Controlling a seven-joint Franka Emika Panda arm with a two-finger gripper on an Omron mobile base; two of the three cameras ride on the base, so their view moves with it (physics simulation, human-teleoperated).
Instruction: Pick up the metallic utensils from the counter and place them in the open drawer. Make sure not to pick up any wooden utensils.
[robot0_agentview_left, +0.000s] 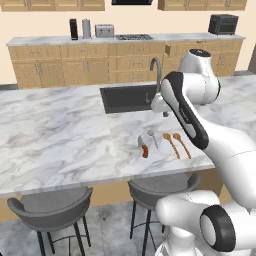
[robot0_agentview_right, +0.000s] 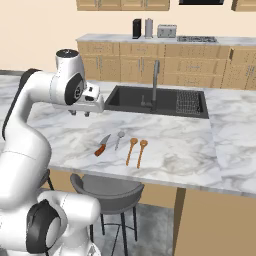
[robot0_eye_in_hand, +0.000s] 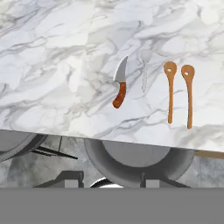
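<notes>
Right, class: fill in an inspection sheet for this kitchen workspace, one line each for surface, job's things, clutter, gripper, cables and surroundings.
Surface: marble counter with a black sink and steel tap.
Job's things: knife and grey metal spoon lie side by side near the counter's front edge, apart from each other; two wooden spoons lie parallel just beside them. One open drawer seen, in the back cabinets.
Clutter: nothing seen on the counter beyond the utensils.
Gripper: gripper hangs above the counter, off to one side of the utensils, holding nothing; jaws part open.
Cables: nothing seen.
Surroundings: grey stools under the counter's edge; back counter with toaster and stove.
</notes>
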